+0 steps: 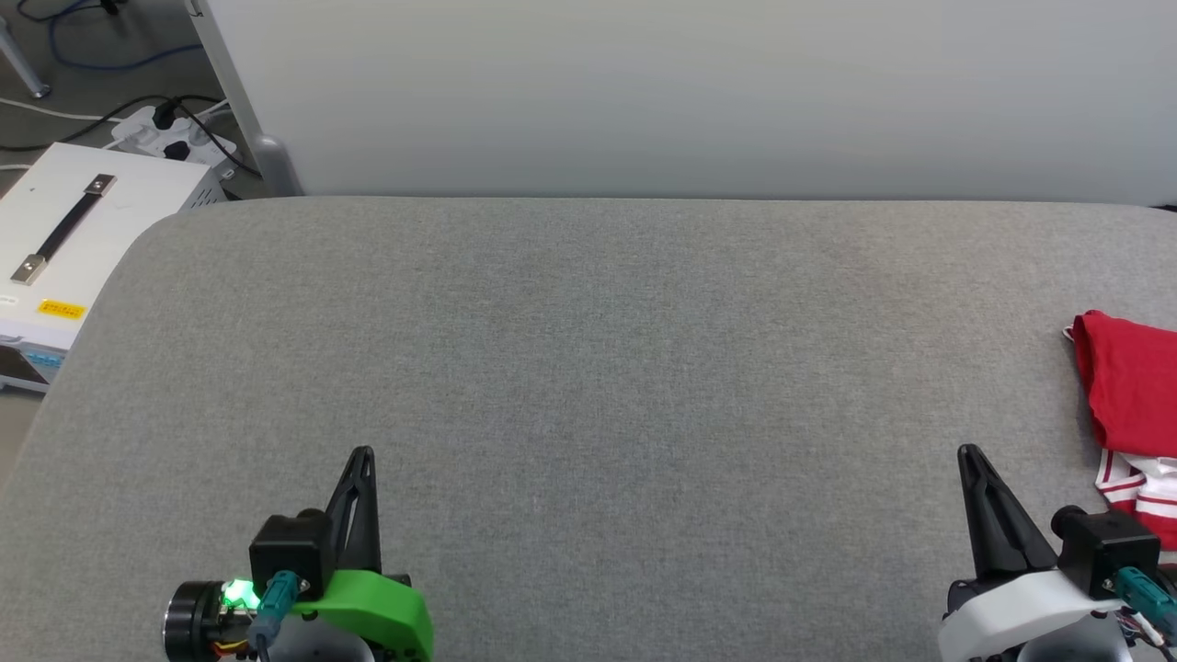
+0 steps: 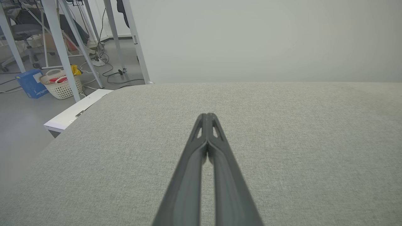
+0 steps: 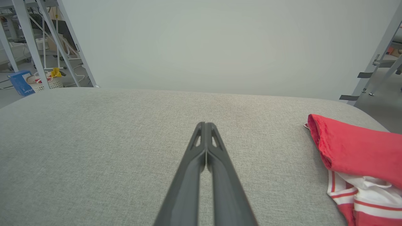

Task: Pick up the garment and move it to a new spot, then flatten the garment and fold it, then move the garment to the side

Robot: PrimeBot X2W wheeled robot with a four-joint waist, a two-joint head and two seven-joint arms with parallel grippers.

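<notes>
grey fabric table (image 1: pixel 588 368), pale wall panel (image 1: pixel 699 92), white case (image 1: pixel 83 230), laundry basket (image 2: pixel 61 84)

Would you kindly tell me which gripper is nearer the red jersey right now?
Right. The right gripper sits just left of the jersey, apart from it; the left gripper is far off to the left across the grey table.

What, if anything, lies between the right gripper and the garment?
Nothing visible does. Only a stretch of grey table lies between the right gripper, which is shut, and the garment, which is folded at the table's right edge, to the gripper's right.
</notes>
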